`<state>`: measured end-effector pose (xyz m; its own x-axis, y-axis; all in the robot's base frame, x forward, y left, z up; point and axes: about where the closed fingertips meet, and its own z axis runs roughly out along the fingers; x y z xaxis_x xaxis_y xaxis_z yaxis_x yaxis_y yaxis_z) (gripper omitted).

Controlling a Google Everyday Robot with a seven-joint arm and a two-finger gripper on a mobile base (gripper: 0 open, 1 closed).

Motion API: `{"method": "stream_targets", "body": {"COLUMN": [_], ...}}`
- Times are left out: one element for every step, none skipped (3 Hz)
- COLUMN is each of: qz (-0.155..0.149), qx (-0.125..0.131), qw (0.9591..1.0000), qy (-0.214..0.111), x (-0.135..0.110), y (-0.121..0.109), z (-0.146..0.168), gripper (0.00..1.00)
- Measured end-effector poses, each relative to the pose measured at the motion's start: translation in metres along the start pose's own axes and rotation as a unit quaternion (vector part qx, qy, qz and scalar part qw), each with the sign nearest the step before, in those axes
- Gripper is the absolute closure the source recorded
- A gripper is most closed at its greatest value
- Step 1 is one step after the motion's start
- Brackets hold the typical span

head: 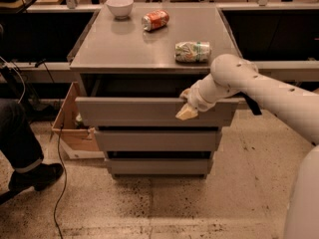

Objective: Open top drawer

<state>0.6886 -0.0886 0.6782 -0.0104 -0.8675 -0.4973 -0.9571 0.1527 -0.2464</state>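
The top drawer is the wide matte-grey front just under the cabinet's grey top. It stands pulled out a little, with a dark gap showing behind its front panel. My gripper is at the right part of the drawer's upper edge, on the end of my white arm that comes in from the right. One cream finger lies over the front of the panel and the other reaches behind the edge, so the gripper is closing on the panel's top edge.
Two narrower grey drawer fronts sit below, closed. On the cabinet top are a white bowl, an orange can and a crushed green-white can. A cardboard box and a person's leg and shoe are at the left.
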Motion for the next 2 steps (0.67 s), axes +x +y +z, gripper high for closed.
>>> {"method": "stream_targets", "body": {"qz": [0.0,0.0], "qx": [0.0,0.0], "qw": [1.0,1.0], "qy": [0.0,0.0], "x": [-0.0023,-0.0047], "y": [-0.0011,-0.001], "z": [-0.0039,-0.0083], "gripper": [0.88,0.86]}}
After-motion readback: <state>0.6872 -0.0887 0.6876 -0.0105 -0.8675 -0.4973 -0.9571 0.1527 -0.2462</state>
